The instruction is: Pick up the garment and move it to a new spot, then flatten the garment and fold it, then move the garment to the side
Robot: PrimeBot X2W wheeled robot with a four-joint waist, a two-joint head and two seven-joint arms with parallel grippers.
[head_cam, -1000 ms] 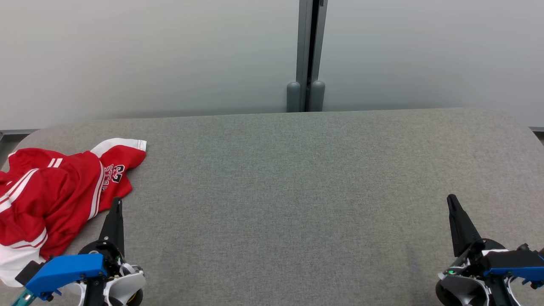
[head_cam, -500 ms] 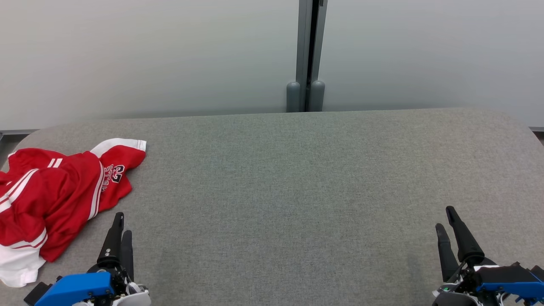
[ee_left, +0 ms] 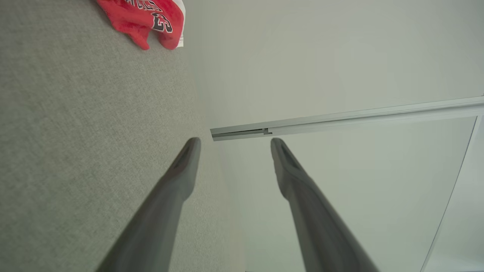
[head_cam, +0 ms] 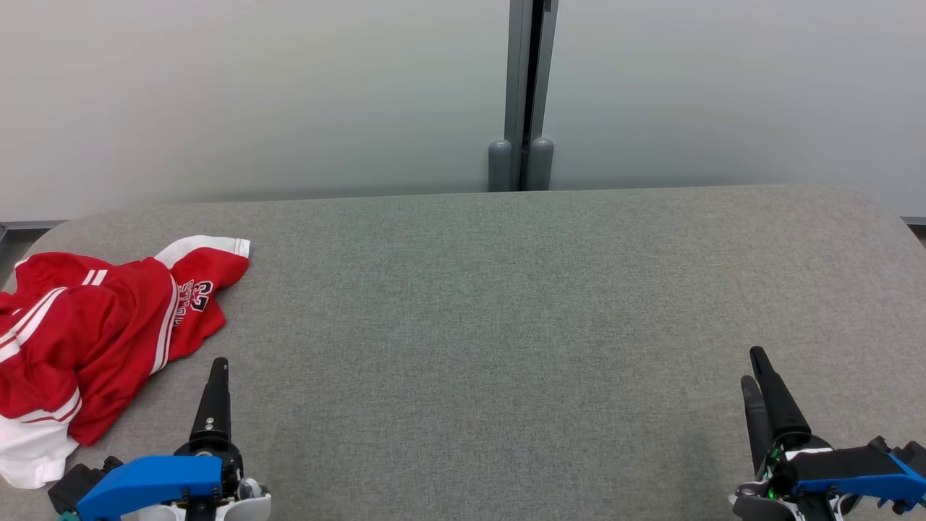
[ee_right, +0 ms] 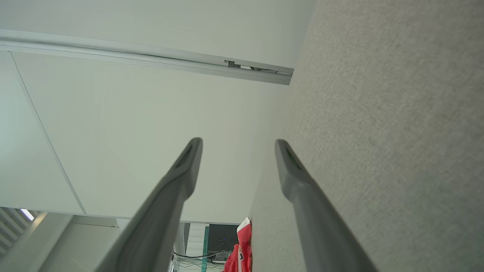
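Note:
The garment [head_cam: 94, 340] is a red top with white stripes and dark lettering, lying crumpled at the far left of the grey fabric table [head_cam: 506, 304]. One white-cuffed part hangs near the left front edge. My left gripper [head_cam: 218, 365] stands just right of the garment's near corner, apart from it. In the left wrist view this gripper [ee_left: 236, 141] is open with nothing between its fingers, and the garment [ee_left: 147, 17] lies far off at the top. My right gripper [head_cam: 751, 367] is at the front right, open and empty [ee_right: 238, 142], with the garment [ee_right: 242, 249] small in the distance.
A pale wall with a grey vertical post [head_cam: 521, 94] rises right behind the table's far edge. The table's corners are rounded. Past its left end, the right wrist view shows a dark box with cables [ee_right: 221, 240].
Both grippers have gone from shut to open. The left gripper has shifted down and slightly right, away from the garment's edge. The right gripper has come down a little. The garment has not moved.

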